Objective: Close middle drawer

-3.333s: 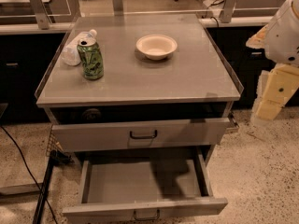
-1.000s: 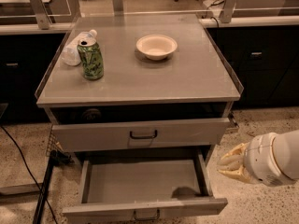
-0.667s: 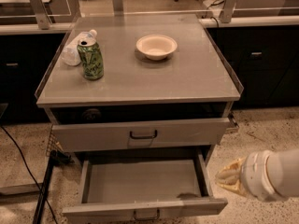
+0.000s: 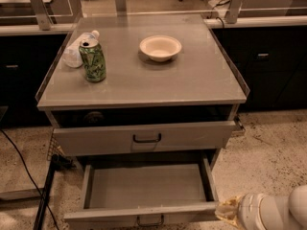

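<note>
The middle drawer point(image 4: 146, 188) is a long shallow grey tray, pulled far out at the bottom of the cabinet. It is empty, and its low front panel carries a small dark loop handle point(image 4: 150, 220). My gripper point(image 4: 229, 210), on a white arm, is at the lower right. Its cream tip is at the drawer's front right corner, close to or touching the front panel.
Above the tray a taller, wider grey drawer front point(image 4: 144, 137) with a dark handle stands slightly out. The cabinet top point(image 4: 192, 80) holds a green can point(image 4: 92, 60), a plastic bottle point(image 4: 76, 49) and a white bowl point(image 4: 160, 47). A black cable point(image 4: 29, 176) runs along the floor at left.
My arm has come down from the upper right and moved left along the floor side. Its tip is now at the open drawer's front right corner. The drawers have not moved.
</note>
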